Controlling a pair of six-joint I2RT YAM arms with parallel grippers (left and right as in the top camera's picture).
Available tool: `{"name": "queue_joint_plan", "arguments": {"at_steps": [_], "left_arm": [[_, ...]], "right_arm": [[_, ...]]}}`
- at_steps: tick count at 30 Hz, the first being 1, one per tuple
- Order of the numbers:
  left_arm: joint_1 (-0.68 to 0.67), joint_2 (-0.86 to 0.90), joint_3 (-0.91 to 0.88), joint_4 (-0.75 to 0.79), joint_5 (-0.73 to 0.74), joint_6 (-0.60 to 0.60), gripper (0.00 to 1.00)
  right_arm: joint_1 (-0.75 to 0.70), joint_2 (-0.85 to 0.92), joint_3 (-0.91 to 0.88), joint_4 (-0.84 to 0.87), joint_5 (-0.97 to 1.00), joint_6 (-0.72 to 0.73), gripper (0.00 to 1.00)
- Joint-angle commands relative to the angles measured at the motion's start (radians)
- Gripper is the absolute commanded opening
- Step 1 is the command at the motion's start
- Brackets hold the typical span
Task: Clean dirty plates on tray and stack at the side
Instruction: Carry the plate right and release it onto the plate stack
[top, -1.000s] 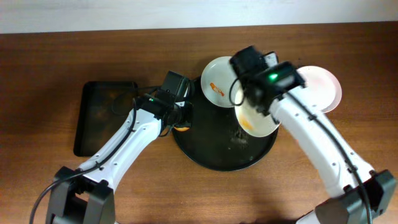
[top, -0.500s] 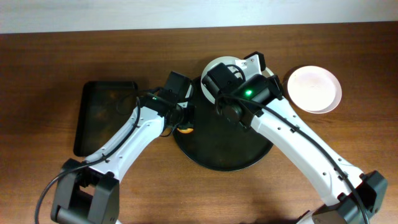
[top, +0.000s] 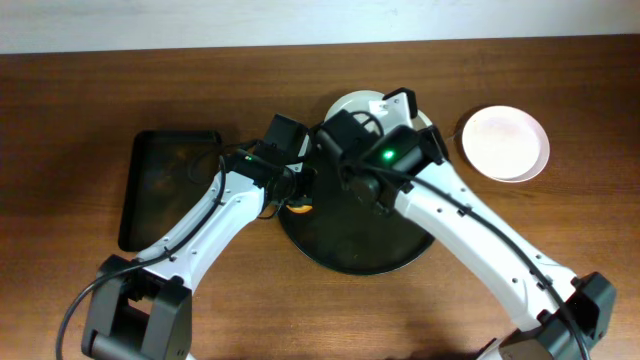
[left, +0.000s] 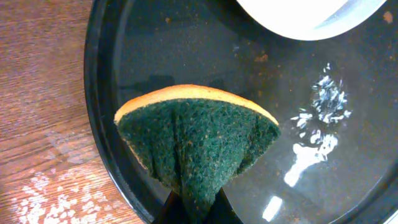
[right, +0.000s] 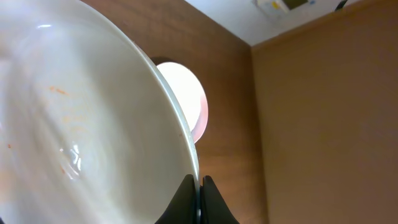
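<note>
My right gripper is shut on the rim of a white plate with faint orange smears and holds it tilted. In the overhead view my right arm hides that plate above the round black tray. My left gripper is shut on a green sponge with an orange back over the tray's left part; the sponge also shows in the overhead view. A second plate peeks out at the tray's far edge. A third plate lies on the table to the right.
A rectangular black tray lies on the wooden table left of the round tray. Crumbs and wet glints mark the round tray's floor. A white plate edge shows at the top of the left wrist view.
My right arm has moved slightly left with the plate, still over the tray's right side. My left arm has barely moved.
</note>
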Motion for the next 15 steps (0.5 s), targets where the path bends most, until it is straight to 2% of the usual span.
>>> {"name": "queue_joint_plan", "arguments": {"at_steps": [1,5,7,11,15], "left_arm": [[0.001,0.005,-0.003,0.003,0.023,0.008,0.0],[0.001,0.005,-0.003,0.009,0.022,0.008,0.0],[0.001,0.005,-0.003,0.01,0.022,0.008,0.0],[0.001,0.005,-0.003,0.009,0.022,0.008,0.0],[0.001,0.005,-0.003,0.01,0.022,0.008,0.0]], "right_arm": [[-0.157,0.005,0.015,0.046,-0.221,0.002,0.04],[-0.396,0.005,0.015,0.166,-0.62,-0.137,0.04],[-0.52,0.005,0.015,0.209,-0.775,-0.154,0.04],[-0.763,0.014,0.015,0.266,-1.002,-0.155,0.04],[-0.98,0.083,0.015,0.308,-1.143,-0.164,0.04]]}}
